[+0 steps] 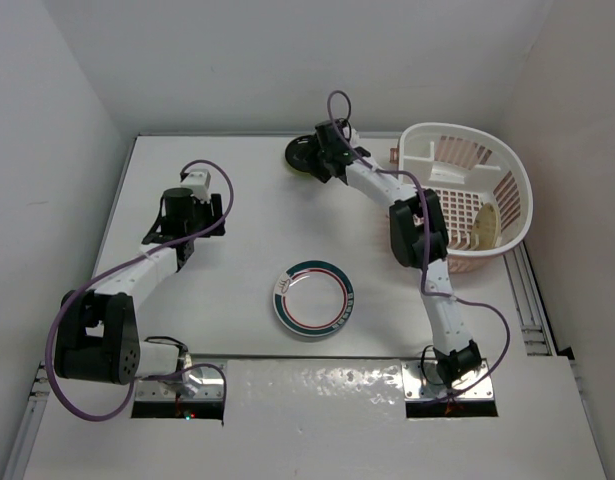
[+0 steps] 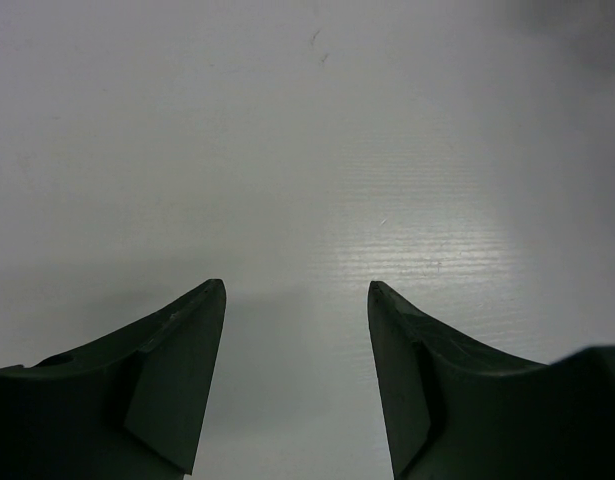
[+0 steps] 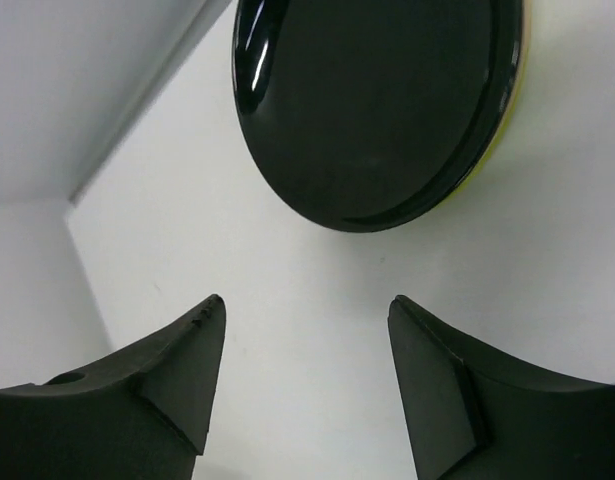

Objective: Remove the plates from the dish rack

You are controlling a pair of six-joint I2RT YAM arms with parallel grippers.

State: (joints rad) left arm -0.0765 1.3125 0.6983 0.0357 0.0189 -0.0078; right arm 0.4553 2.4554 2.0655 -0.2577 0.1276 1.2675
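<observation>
Top external shows a dark plate (image 1: 301, 160) out by the far edge, a striped plate (image 1: 314, 298) toward the near edge, a tan plate (image 1: 484, 226) left in the dish rack (image 1: 467, 128), and the left gripper (image 2: 297, 288) and right gripper (image 3: 306, 300) spread wide, holding nothing.

Left pincer (image 2: 297, 290): two dark fingers (image 2: 177, 370) enter from the lower edge, set well apart, nothing between them. Beneath lies a plain white surface (image 2: 307, 140) with faint scuff marks and a soft glare patch at right.

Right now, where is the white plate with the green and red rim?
In the top view the plate lies flat near the middle of the table, outside the dish rack and to its near left.
</observation>
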